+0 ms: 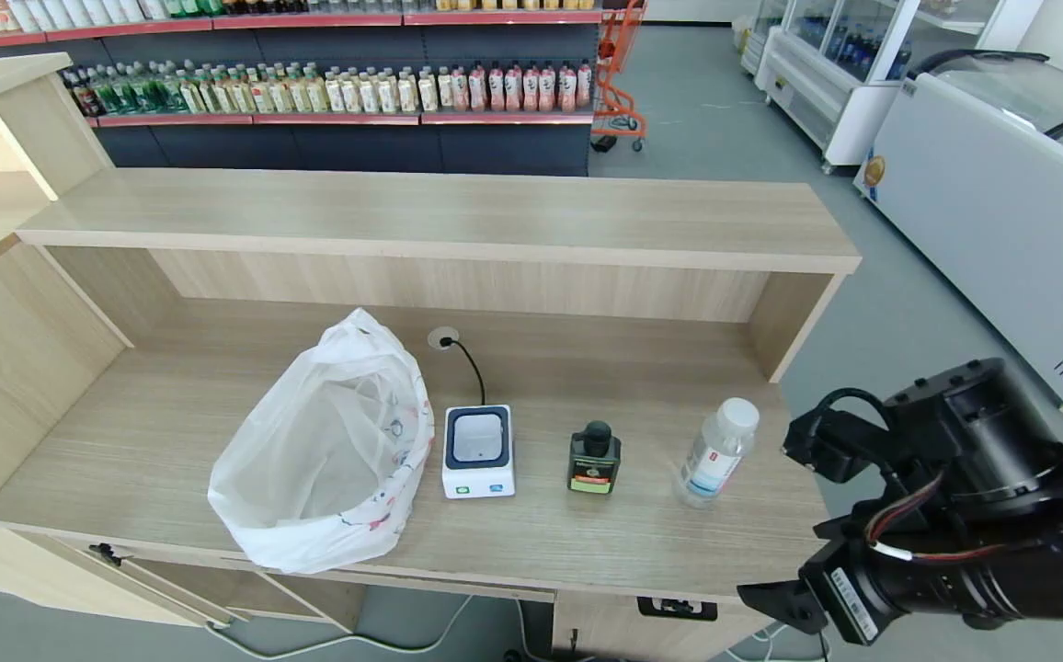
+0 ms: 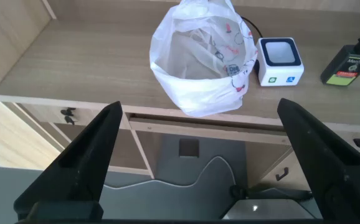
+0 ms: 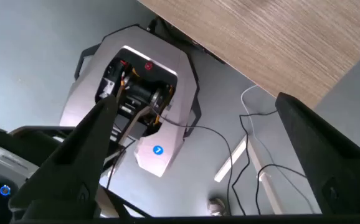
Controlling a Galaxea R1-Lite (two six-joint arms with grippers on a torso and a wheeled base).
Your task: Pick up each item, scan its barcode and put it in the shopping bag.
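1. Bench (image 1: pixel 173 432): four things stand on it in a row from your left to your right.
 - Bag (image 1: pixel 329 450): white plastic, standing upright with its mouth open. It lies farthest left, just beside the scanner.
 - Scanner (image 1: pixel 478 450): a small white box with a dark-framed window facing up. A black cable (image 1: pixel 469 363) runs from its rear to a hole in the bench.
 - Dark bottle (image 1: pixel 594 460): upright, with a black cap. It stands right of the scanner and apart from it.
 - Clear bottle (image 1: pixel 717 452): white cap, upright. It stands farthest right, near the bench's right edge.

2. Left gripper (image 2: pixel 200 107): the fingers are spread wide and nothing is between them. It hangs off the front edge of the bench, facing the bag and well apart from it. In the left wrist view you also see the scanner and the dark bottle beyond it.

3. Right gripper (image 3: pixel 197 106): the fingers are spread wide and hold nothing. It hangs off the bench's front right corner, pointing towards the floor (image 3: pixel 37 56). It is well apart from both bottles.
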